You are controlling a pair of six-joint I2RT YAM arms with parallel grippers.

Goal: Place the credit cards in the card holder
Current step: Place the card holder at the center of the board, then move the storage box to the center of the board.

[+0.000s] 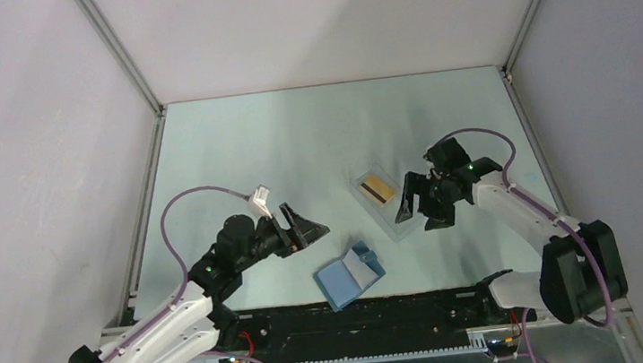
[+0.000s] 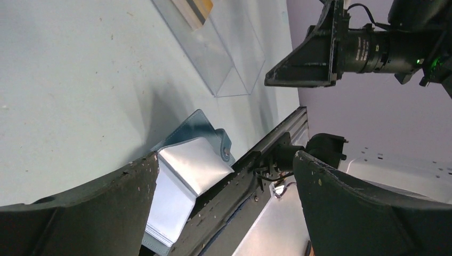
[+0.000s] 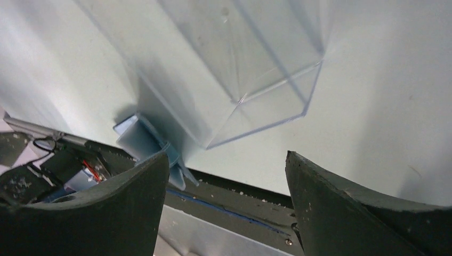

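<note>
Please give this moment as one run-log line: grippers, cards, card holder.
left gripper: open, empty | right gripper: open, at clear box | credit card: inside clear box | card holder: lying open

Soft overhead light — table (image 1: 295, 139) bright, shadows faint. Up close the card holder (image 2: 194, 162) glares white behind a dark foreground.

The counter (image 1: 295, 139) is pale green-blue and flat. A plain white back wall (image 1: 319, 19), left wall (image 1: 29, 176) and right wall (image 1: 622, 69) stand around it. Silver metal bars (image 1: 119, 49) run along the corners. A black strip (image 1: 368, 312) lies along its near edge. The light is soft.
</note>
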